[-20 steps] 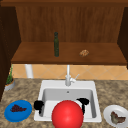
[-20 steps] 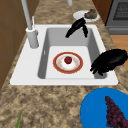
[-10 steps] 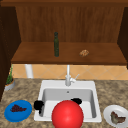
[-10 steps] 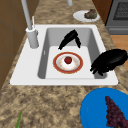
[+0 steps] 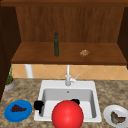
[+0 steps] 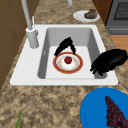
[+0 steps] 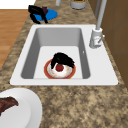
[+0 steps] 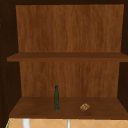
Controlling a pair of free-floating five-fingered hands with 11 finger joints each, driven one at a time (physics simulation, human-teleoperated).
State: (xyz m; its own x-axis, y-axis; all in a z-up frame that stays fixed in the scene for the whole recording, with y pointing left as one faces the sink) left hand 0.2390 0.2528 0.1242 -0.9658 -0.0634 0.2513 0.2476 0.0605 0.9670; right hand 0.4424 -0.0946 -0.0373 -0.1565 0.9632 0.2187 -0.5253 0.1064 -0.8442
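right hand (image 6: 64,45) lowered into the sink (image 6: 105,78), now just above the plate (image 6: 78,65)

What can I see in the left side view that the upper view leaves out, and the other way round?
The left side view shows the white sink, where a black robot hand hangs over a red-rimmed plate bearing a small red fruit. Another black robot hand hovers at the basin's edge, near a blue plate of dark grapes. The upper view shows brown wooden shelves carrying a dark green bottle and a small brown lump. Both take in the grey tap.
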